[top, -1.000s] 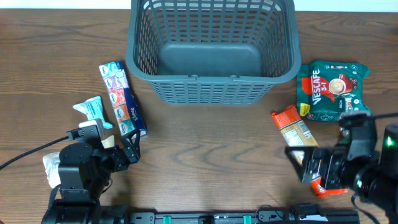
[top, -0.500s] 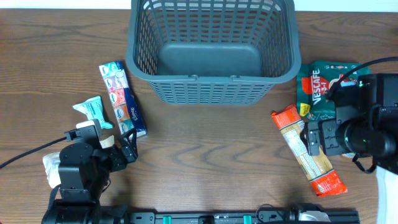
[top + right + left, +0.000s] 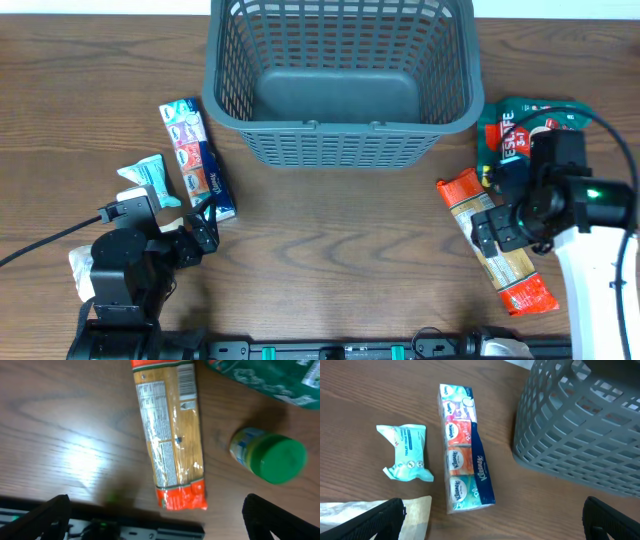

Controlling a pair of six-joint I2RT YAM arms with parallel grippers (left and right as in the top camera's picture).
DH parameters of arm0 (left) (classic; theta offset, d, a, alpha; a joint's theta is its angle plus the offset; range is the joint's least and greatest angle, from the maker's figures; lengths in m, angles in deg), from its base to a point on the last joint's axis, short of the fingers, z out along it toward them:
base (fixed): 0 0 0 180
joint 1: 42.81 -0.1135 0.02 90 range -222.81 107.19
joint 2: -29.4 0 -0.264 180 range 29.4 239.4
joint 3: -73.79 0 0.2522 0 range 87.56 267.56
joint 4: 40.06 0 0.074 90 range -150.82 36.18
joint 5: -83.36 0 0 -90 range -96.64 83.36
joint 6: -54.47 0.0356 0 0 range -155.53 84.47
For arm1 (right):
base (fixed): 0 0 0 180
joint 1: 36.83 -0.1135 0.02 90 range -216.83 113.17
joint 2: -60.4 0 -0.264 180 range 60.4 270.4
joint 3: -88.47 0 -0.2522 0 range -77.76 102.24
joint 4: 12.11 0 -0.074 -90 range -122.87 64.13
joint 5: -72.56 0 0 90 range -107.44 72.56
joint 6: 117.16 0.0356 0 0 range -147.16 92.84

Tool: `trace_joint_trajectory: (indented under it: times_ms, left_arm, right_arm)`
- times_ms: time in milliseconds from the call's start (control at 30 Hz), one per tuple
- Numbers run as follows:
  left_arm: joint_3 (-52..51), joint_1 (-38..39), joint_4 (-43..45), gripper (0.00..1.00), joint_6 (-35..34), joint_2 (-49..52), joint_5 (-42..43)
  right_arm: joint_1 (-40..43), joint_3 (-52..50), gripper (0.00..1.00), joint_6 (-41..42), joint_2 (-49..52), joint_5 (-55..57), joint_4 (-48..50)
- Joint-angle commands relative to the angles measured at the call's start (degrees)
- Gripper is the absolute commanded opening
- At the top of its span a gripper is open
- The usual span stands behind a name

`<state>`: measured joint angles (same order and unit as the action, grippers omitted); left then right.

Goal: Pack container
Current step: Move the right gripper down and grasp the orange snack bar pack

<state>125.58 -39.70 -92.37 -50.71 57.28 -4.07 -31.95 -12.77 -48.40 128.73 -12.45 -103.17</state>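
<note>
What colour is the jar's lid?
Green; the lid shows best in the right wrist view.

The left arm (image 3: pixel 125 275) crouches at the near left. The left hand (image 3: pixel 203 232) points toward the far right, its fingers (image 3: pixel 380 520) spread wide. The right arm (image 3: pixel 590 260) reaches in from the near right. The right hand (image 3: pixel 492 228) faces down, fingers (image 3: pixel 45 512) likewise spread wide.

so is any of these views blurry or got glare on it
Right wrist: blurred throughout, worst on the green-lidded jar, with a bright glare patch on the table left of the pasta packet. Left wrist: sharp, tissue pack print legible. Overhead: evenly lit, no strong glare.
</note>
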Motion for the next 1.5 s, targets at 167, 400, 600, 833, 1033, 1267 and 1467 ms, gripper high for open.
trace_joint_trajectory:
  times_ms: [167,400,600,833,1033,1267,1467]
  left_arm:
    - [1.25,0.17,0.22,0.99,0.55,0.09,-5.09]
    - [1.25,0.17,0.24,0.99,0.55,0.09,-9.55]
    - [1.22,0.17,0.28,0.99,0.55,0.09,-9.68]
    - [1.22,0.17,0.59,0.99,0.55,0.09,-9.75]
    - [1.22,0.17,1.18,0.99,0.55,0.09,-9.77]
    - [1.22,0.17,1.53,0.99,0.55,0.09,-9.75]
    - [1.22,0.17,1.53,0.99,0.55,0.09,-9.77]
  right_arm:
    - [3.82,-7.08,0.99,-5.77,5.92,-0.07,12.15]
    - [4.31,-8.5,0.99,-6.73,14.6,-2.01,17.68]
    - [4.31,-8.55,0.99,-6.71,21.35,-2.93,20.72]
    - [4.31,-9.35,0.99,-6.71,25.62,-3.72,24.17]
    - [4.31,-13.44,0.99,-6.67,26.29,-5.53,29.79]
    - [4.31,-17.62,0.94,-5.38,26.32,-6.99,34.84]
    - [4.31,-17.77,0.33,-5.4,26.32,-6.99,35.93]
